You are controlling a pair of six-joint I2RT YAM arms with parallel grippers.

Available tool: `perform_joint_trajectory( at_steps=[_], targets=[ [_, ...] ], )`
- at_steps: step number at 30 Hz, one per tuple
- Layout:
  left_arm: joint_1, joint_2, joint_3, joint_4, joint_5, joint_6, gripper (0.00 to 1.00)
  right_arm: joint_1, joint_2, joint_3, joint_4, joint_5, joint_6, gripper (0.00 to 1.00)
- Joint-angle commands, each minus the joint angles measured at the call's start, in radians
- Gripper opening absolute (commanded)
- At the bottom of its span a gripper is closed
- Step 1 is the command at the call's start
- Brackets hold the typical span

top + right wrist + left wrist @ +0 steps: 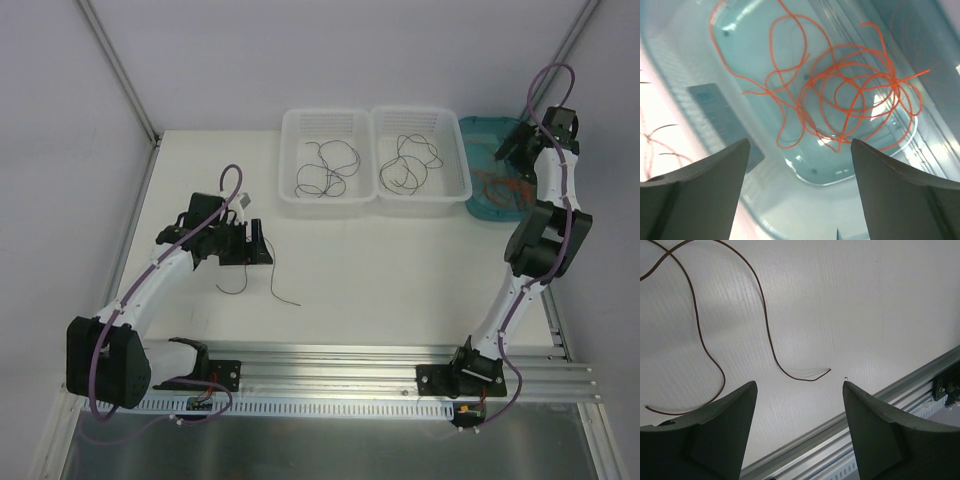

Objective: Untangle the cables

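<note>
You will find the left arm and right arm clad in white shells with black joint housings. A lilac cable runs along each. The left gripper and right gripper carry dark grey wedge-shaped fingers.

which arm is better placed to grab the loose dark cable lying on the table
Left. The left gripper hovers open right above that dark cable on the table. The right gripper is open too, but over the teal tub holding the orange cables, far across the table.
</note>
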Motion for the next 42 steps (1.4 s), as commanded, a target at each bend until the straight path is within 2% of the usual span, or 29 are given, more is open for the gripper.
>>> perform_joint_trajectory(
  at_steps=[1,8,15,18,19,21,26,30,31,34,37,42],
  targets=[
    [0.009,-0.045,-0.005,0.0,0.03,0.02,0.7,0.001,-0.152,0.015,-0.029,0.005,0.019,0.87],
    [0.009,-0.08,-0.008,0.0,0.02,0.015,0.7,0.013,-0.281,-0.047,-0.105,0.012,0.038,0.88],
    [0.009,-0.117,-0.013,-0.002,-0.024,0.0,0.71,0.116,-0.517,-0.282,-0.059,-0.051,0.01,0.9],
    [0.009,-0.132,-0.013,-0.002,-0.042,-0.005,0.72,0.218,-0.577,-0.362,-0.059,-0.051,-0.027,0.9],
    [0.009,-0.14,-0.013,-0.002,-0.058,-0.008,0.72,0.29,-0.614,-0.394,-0.066,-0.039,-0.04,0.91],
    [0.016,-0.166,-0.014,-0.003,-0.117,-0.016,0.72,0.367,-0.649,-0.435,-0.066,0.001,-0.041,0.91],
    [0.1,-0.204,-0.016,-0.002,-0.199,-0.056,0.73,0.652,-0.727,-0.579,0.012,0.016,-0.038,0.91],
    [0.159,-0.177,-0.013,-0.002,-0.159,-0.063,0.73,0.853,-0.705,-0.636,0.071,-0.005,-0.028,0.9],
    [0.164,-0.172,-0.013,-0.002,-0.156,-0.069,0.73,0.936,-0.689,-0.641,0.083,-0.016,-0.027,0.89],
    [0.183,-0.174,-0.014,-0.002,-0.177,-0.077,0.73,1.089,-0.601,-0.624,0.123,-0.03,-0.03,0.88],
    [0.208,-0.194,-0.016,-0.002,-0.243,-0.092,0.72,1.21,-0.486,-0.566,0.115,-0.007,-0.034,0.86],
    [0.23,-0.208,-0.017,-0.002,-0.268,-0.094,0.71,1.323,-0.344,-0.506,0.134,-0.018,-0.019,0.79]
  ],
)
